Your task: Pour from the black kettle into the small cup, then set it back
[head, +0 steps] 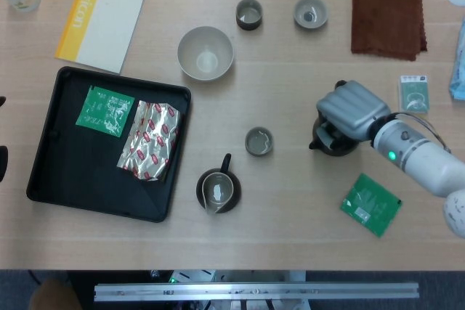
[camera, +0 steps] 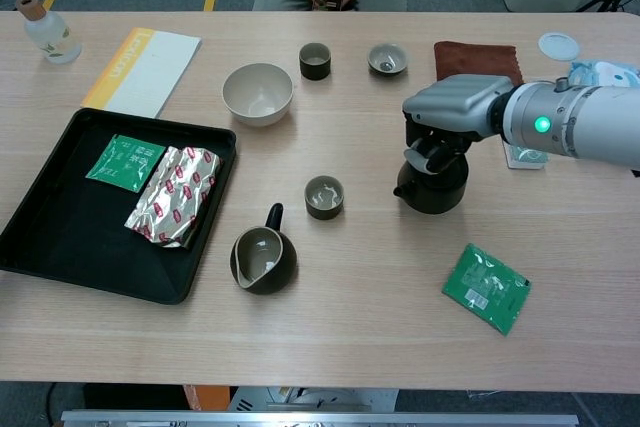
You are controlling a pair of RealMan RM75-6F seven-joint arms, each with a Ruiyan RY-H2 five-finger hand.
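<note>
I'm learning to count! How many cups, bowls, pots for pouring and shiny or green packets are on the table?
Small cups: 3
Bowls: 1
Pouring pots: 2, the black kettle in the right hand and a dark pitcher
Packets: 3, green and silver
Total: 9

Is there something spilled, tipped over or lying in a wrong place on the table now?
Nothing looks spilled or tipped. The black kettle is held upright in the right hand, apart from the small cup. Only the green packet lies loose on the wood, while similar packets sit in the black tray.
</note>
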